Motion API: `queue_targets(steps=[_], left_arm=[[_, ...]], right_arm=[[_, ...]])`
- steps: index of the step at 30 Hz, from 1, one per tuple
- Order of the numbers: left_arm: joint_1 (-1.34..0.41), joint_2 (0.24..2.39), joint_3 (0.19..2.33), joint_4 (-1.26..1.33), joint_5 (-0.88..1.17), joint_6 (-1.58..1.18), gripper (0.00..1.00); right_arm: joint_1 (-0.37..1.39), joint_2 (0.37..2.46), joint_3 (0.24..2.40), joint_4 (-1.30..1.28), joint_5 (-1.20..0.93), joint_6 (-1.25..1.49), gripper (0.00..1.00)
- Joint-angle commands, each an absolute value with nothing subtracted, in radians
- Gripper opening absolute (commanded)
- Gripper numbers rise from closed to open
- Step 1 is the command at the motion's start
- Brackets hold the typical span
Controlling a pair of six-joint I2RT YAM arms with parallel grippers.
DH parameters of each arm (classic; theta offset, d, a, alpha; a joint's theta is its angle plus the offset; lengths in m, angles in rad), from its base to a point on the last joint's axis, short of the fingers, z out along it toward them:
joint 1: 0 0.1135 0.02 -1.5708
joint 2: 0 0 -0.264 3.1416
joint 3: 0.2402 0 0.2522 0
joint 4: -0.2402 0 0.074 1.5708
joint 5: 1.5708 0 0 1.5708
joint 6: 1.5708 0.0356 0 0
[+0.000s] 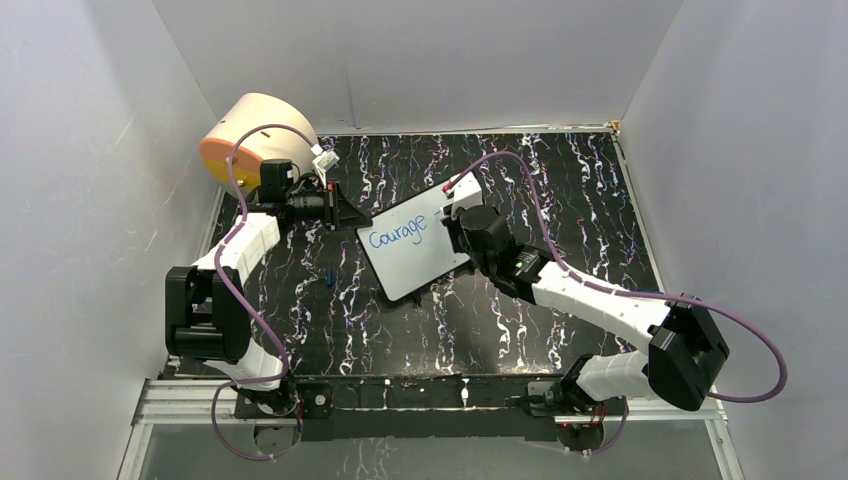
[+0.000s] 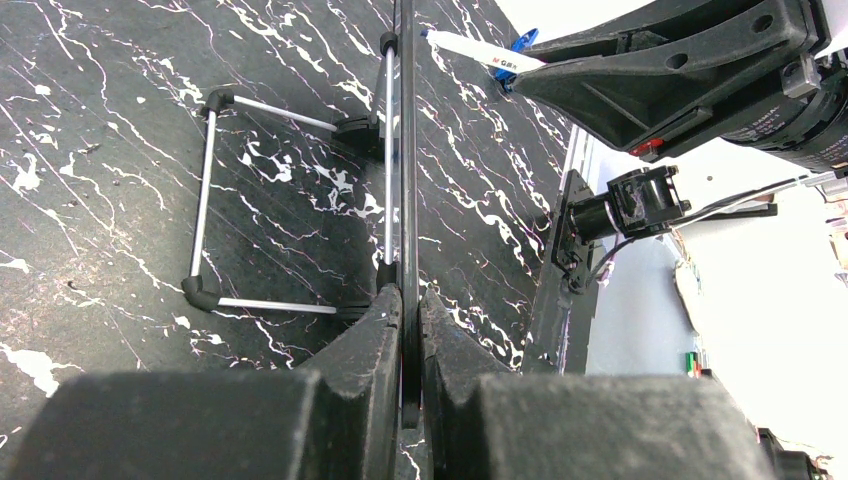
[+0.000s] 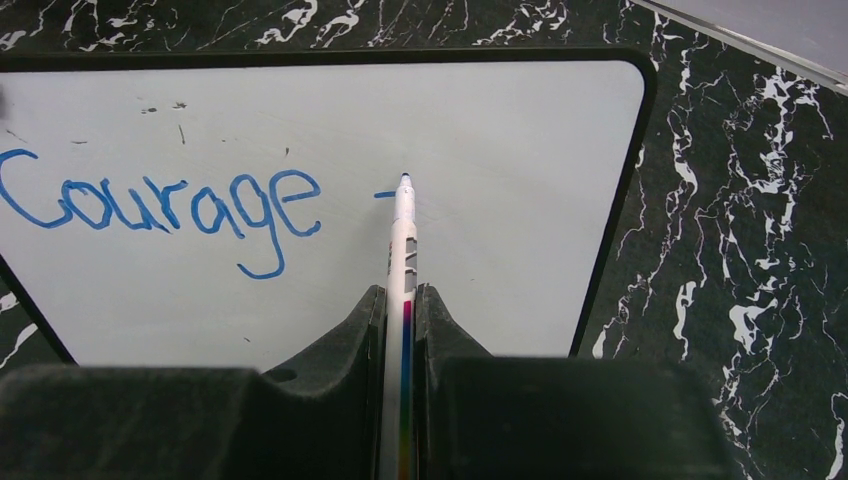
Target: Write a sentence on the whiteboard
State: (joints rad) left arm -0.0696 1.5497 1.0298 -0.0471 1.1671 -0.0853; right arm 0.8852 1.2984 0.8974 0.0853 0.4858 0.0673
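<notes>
Whiteboard [image 1: 415, 250] at the middle of the black marble-patterned table [image 1: 560, 180], turned at an angle between the two arms, its pale face up toward the overhead camera. The sentence [image 1: 397, 232] so far reads "Courage" in blue handwriting along the upper part of the board, and the right wrist view shows a short blue stroke starting just after the word. The right gripper [image 3: 400, 300] is narrowly closed on a white marker [image 3: 404, 250], which runs out straight between its fingers, the blue tip resting on the board at the end of that stroke. The left gripper [image 2: 405, 300] is closed tight on the board's thin black rim at the left side. From its wrist camera the board [image 2: 404, 150] shows edge-on as a dark line with table on both sides of it, so it appears to stand tilted up rather than lying flat. A wire stand [image 2: 205, 200] of silver rods with black corner joints reaches out from the board's back onto the table. In the same view the marker [image 2: 470, 48] and the right arm's black wrist sit on the far side of the board. A small blue item [image 1: 328, 276] lies on the table just left of the board's lower corner. A cream-and-orange drum [image 1: 255, 135] sits in the far left corner, behind the left arm.
</notes>
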Motion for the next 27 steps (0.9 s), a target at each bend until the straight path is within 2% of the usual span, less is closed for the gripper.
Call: queue_targets(steps=[1, 13, 27], left_arm=[[-0.077, 1.573, 1.034, -0.11, 1.119, -0.049, 0.0], [-0.077, 1.576, 1.035, -0.111, 1.125, -0.049, 0.0], [-0.077, 1.575, 1.035, -0.111, 1.122, -0.049, 0.0]], right_arm=[[0.881, 1.284, 0.907, 0.156, 0.463, 0.056, 0.0], [0.881, 1.333, 0.919, 0.165, 0.466, 0.057, 0.0], [0.881, 1.317, 0.909, 0.036, 0.432, 0.103, 0.0]])
